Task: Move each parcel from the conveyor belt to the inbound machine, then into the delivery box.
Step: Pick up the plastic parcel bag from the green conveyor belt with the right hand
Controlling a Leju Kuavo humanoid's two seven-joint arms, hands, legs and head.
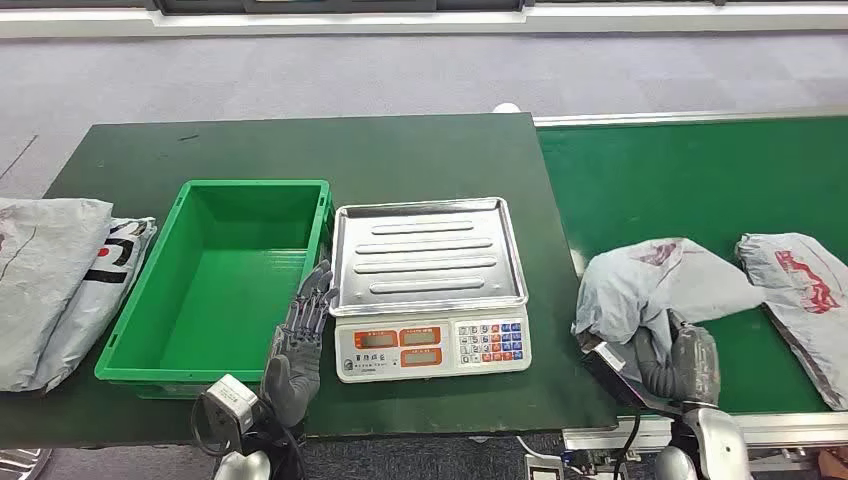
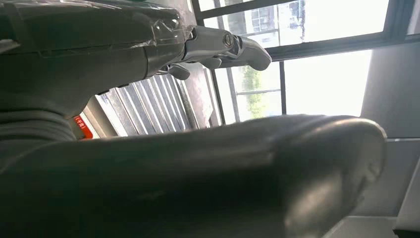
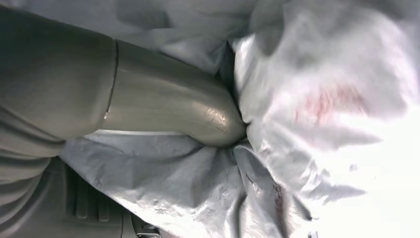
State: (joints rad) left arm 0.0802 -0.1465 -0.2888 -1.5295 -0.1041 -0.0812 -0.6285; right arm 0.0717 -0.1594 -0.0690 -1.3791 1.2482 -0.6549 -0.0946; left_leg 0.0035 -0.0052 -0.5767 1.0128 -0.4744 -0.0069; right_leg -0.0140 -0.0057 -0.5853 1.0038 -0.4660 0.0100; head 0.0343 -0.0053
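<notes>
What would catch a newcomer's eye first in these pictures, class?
The scale with its bare steel tray sits mid-table, with the empty green crate to its left. On the belt at the right, the right hand grips a crumpled grey parcel; the left hand hovers open between crate and scale.

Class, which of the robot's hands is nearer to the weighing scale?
Left. The left hand hovers beside the weighing scale, by the green crate; the right hand grips a grey parcel on the conveyor.

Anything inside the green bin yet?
Nothing: the green bin shows a bare floor. The left hand covers its near right corner, so that spot cannot be seen.
</notes>
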